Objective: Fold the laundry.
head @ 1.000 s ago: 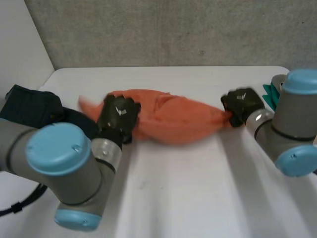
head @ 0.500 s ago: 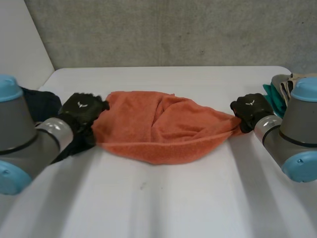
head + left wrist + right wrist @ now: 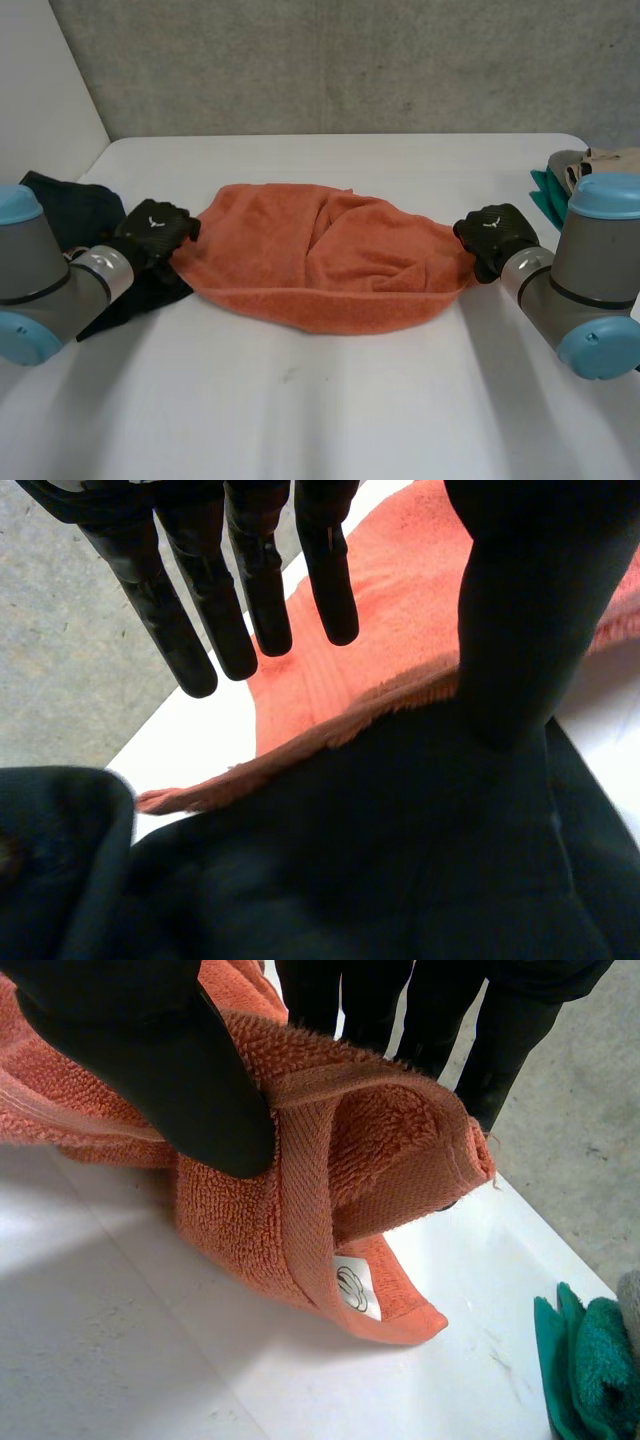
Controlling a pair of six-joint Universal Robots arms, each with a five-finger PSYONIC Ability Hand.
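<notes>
left hand (image 3: 152, 228) lower, open at towel (image 3: 320, 265)

The head camera sits behind and between the arms, looking down across the white table (image 3: 330, 400) toward a grey wall (image 3: 350, 60), far enough back to take in the whole orange towel (image 3: 300, 260). Each wrist camera looks along its own palm from very close: the left hand (image 3: 255, 590) over the towel's edge and a dark garment (image 3: 350, 860), the right hand (image 3: 190, 1090) at a towel corner near a teal cloth (image 3: 585, 1370) (both cloths show from the head too).
</notes>
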